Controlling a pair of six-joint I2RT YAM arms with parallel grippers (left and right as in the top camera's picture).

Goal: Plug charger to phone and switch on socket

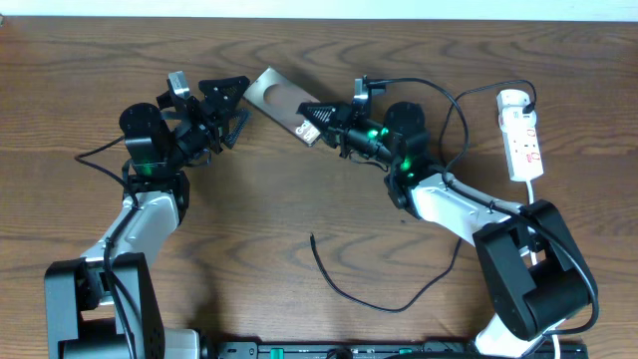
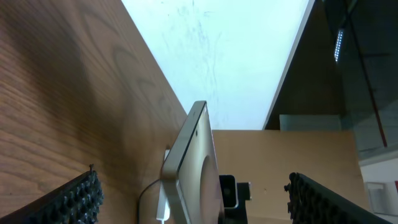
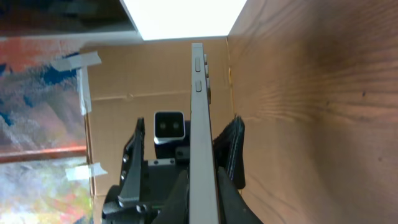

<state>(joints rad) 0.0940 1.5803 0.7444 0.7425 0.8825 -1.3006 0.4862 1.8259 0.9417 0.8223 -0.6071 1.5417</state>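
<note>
overhead: the phone [image 1: 277, 97] is held off the table at 12 o'clock, tilted, glossy face in view. the right gripper [image 1: 317, 130] is clenched on its 4 o'clock end. the left gripper [image 1: 231, 108] sits at the 10 o'clock end, fingers spread. the charger [image 1: 313, 241] lies loose at 6 o'clock, its tip free and well apart from the phone. the socket [image 1: 522, 140] lies flat at 3 o'clock, untouched.

left wrist: the phone is seen edge-on between the pads [image 2: 78, 202], which stand wide and clear of it; the grip is released.

right wrist: both fingers press the phone's flat faces, side buttons above the grip.

handling: the phone is rigid, light and slippery on its faces; grip across the faces near one end and keep off the buttons. the charging port is not visible, possibly on a short edge. the charger is thin and limp; take it just behind the tip so it does not bend away.

containers: none in view.
</note>
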